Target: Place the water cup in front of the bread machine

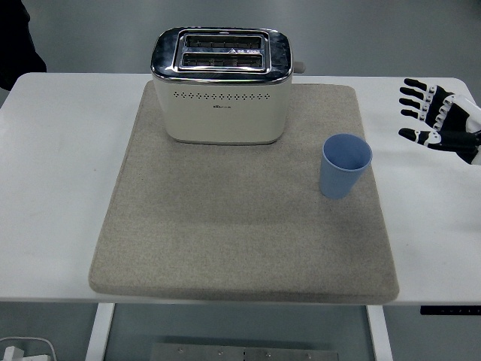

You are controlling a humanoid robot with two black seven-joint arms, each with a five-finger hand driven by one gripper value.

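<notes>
The blue cup (346,165) stands upright on the right side of the grey mat (240,226), near and to the right of the toaster (222,85). The right hand (438,120) hovers over the worktop (52,173), fingers spread, holding nothing, well right of the cup.

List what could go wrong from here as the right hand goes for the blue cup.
1. The blue cup stands upright and empty-looking, so a sideways bump from the open right hand coming in from the right could tip it over.
2. The cup sits on the grey mat, which may catch its base if it is dragged rather than lifted.
3. The spot in front of the toaster is close to it; a wide swing could knock the toaster.
</notes>
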